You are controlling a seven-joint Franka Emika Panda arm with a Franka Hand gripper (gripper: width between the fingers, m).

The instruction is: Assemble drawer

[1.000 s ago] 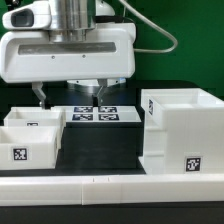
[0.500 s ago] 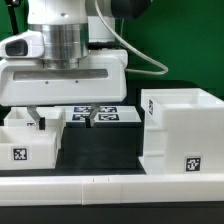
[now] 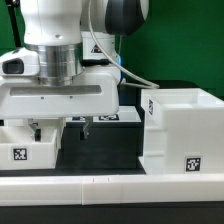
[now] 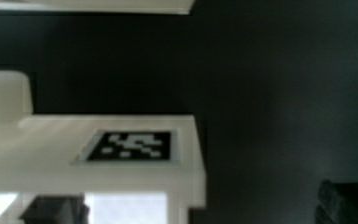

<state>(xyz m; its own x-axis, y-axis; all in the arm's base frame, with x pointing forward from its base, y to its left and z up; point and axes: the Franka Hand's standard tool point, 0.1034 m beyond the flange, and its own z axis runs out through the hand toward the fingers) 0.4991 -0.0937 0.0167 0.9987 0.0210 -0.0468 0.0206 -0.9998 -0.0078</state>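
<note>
The big white drawer housing [image 3: 185, 130] stands on the exterior view's right, a tag on its front. A small white tray [image 3: 28, 150] with a tag sits on the left, and a second tray [image 3: 8, 128] shows partly behind it. My gripper [image 3: 61, 128] is open and empty, low over the near tray's right side. In the wrist view the tray [image 4: 87, 120] shows a tag [image 4: 131, 146]. One fingertip [image 4: 51, 210] is over the tray and the other [image 4: 350, 200] is over the black table. The gripper [image 4: 202, 205] touches nothing that I can see.
A long low white rail [image 3: 110, 186] runs along the front edge. The marker board [image 3: 108, 118] lies behind the gripper, mostly hidden by the hand. The black table [image 3: 100, 150] lies between tray and housing. A cable hangs behind the arm.
The gripper has come down and moved to the exterior view's left, from above the marker board to the near tray's right side. It stays open.
</note>
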